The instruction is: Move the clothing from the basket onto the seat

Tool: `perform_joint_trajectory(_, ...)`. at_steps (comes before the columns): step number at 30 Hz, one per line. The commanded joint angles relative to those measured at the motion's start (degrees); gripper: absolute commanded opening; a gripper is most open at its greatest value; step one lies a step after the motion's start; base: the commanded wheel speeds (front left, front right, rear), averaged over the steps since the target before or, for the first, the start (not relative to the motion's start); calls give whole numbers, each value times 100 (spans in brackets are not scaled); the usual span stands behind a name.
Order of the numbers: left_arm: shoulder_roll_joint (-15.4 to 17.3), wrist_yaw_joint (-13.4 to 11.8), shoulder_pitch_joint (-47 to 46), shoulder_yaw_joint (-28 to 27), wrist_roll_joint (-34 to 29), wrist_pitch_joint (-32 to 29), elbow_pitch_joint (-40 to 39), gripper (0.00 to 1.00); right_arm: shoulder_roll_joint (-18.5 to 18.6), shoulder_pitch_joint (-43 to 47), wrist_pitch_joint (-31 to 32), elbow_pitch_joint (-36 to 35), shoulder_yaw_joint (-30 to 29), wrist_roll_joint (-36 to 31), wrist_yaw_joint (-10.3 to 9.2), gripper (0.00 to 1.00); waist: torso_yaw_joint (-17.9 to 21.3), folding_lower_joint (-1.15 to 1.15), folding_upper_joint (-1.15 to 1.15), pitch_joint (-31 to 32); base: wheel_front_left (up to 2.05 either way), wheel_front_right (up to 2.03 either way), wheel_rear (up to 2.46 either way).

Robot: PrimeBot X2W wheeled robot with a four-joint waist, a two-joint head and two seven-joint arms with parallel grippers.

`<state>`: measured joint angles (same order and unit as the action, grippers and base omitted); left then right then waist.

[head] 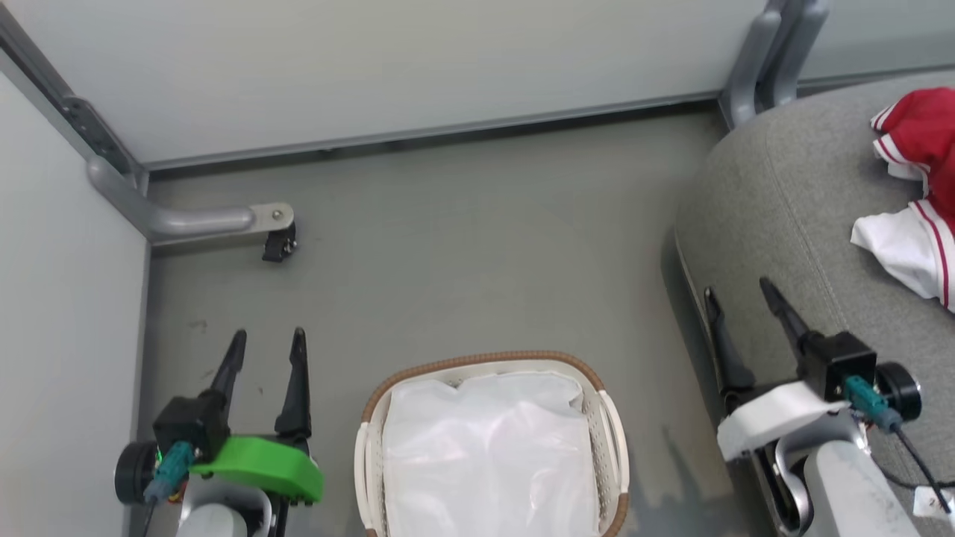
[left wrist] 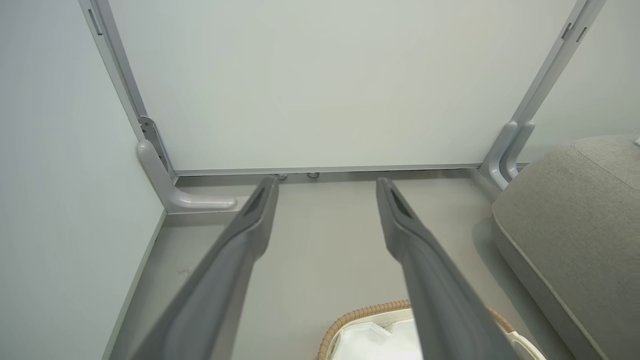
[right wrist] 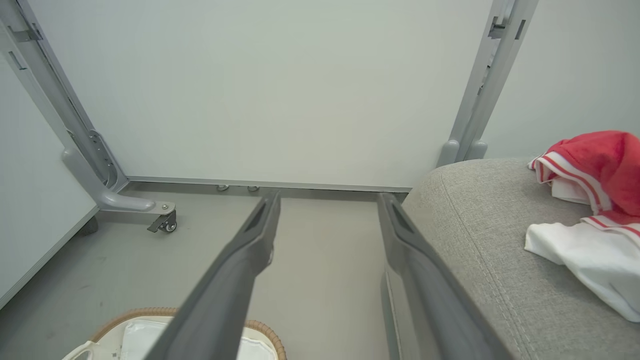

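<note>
Head view has, nearest, the left end effector (head: 268, 333) at the lower left and the right end effector (head: 735, 287) at the lower right. Each has its two dark fingers spread wide with nothing between them, and both wrist views show the same parted, unladen fingers. Between the two arms the basket (head: 477, 360) sits on the floor (head: 485, 224). What shows of its inside is the glossy white liner (head: 485, 447) alone, with no red cloth on it. Its near end is cut off by the picture edge, so I cannot tell what lies there. Further off to the right, the seat (head: 783, 194) carries the clothing (head: 925, 127), a red and white heap well back from the cushion's rounded corner and apart from the right end effector. Beyond stands the pale wall panel (head: 373, 67). By my reading the transfer is done or nearly so. The next move calls for a look into the basket's hidden near end. Should a garment lie there, an end effector must go down inside the rim and pinch cloth only, not the slippery liner.
</note>
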<state>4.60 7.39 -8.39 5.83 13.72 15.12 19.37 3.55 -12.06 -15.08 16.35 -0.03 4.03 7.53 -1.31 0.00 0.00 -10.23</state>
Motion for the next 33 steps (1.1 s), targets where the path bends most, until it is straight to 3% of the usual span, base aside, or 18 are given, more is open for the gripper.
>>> perform_joint_trajectory(1,1,20,181,-67,27,4,0,100,5,160,-12,41,14,25,-8,100,-126,0,0,330,0,0,0)
perform_joint_trajectory(12,-71,20,871,-296,275,4,-73,100,-46,683,-12,213,149,188,-8,100,-115,0,0,743,0,0,0)
perform_joint_trajectory(13,-54,0,832,-277,280,-1,-66,0,-55,627,0,209,147,160,0,0,-101,0,0,705,0,0,0)
perform_joint_trajectory(17,-60,-1,868,-238,312,-7,125,0,-104,715,22,412,143,180,0,0,-103,0,0,715,0,0,0)
perform_joint_trajectory(33,-66,1,723,-425,1900,-436,-23,0,-94,678,473,272,-32,1973,-1,0,-73,0,0,752,0,0,0)
